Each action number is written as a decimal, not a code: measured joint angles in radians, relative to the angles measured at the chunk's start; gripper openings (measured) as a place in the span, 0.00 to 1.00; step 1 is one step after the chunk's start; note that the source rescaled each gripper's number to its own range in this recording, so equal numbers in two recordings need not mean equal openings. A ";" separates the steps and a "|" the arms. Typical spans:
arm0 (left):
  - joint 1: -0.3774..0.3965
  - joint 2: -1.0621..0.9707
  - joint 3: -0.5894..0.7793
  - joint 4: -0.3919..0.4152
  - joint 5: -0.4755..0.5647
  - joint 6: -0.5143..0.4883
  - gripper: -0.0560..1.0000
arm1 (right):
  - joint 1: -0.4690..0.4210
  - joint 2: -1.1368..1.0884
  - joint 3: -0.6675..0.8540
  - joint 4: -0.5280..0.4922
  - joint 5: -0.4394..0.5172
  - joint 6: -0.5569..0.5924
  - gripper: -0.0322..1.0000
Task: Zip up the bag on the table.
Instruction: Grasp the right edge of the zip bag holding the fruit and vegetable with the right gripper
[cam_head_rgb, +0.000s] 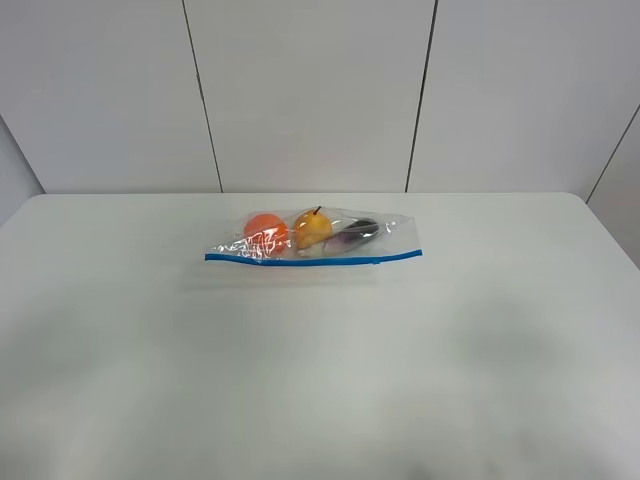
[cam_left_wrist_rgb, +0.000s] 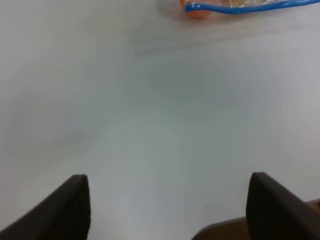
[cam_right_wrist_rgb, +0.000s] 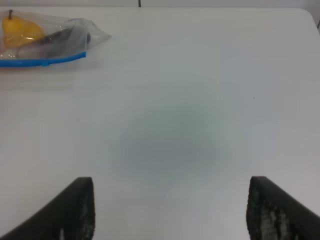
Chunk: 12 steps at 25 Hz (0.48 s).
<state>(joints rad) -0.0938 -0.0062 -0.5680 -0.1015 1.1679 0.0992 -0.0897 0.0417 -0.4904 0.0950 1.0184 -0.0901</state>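
The clear bag (cam_head_rgb: 312, 237) lies flat on the white table (cam_head_rgb: 320, 370), a little behind its middle, with its blue zipper strip (cam_head_rgb: 313, 257) along the near edge. An orange ball, a yellow pear and a dark purple item show through the plastic. Neither arm shows in the exterior high view. In the left wrist view the left gripper (cam_left_wrist_rgb: 169, 207) stands open over bare table, far short of the bag (cam_left_wrist_rgb: 240, 6). In the right wrist view the right gripper (cam_right_wrist_rgb: 170, 210) is also open, with the bag (cam_right_wrist_rgb: 47, 40) well away from it.
Grey wall panels (cam_head_rgb: 310, 90) stand behind the table's far edge. The table's rounded far right corner (cam_right_wrist_rgb: 307, 12) shows in the right wrist view. A brown edge (cam_left_wrist_rgb: 220, 230) peeks between the left fingers.
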 joint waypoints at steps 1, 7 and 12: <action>0.000 0.000 0.000 0.000 0.000 0.000 1.00 | 0.000 0.000 0.000 0.000 0.000 0.000 1.00; 0.000 0.000 0.000 0.000 0.000 0.000 1.00 | 0.000 0.000 0.000 0.000 0.000 0.000 1.00; 0.000 0.000 0.000 0.000 0.000 0.000 1.00 | 0.000 0.000 0.000 0.000 0.000 0.000 1.00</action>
<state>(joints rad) -0.0938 -0.0062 -0.5680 -0.1015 1.1679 0.0992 -0.0897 0.0417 -0.4904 0.0950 1.0184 -0.0901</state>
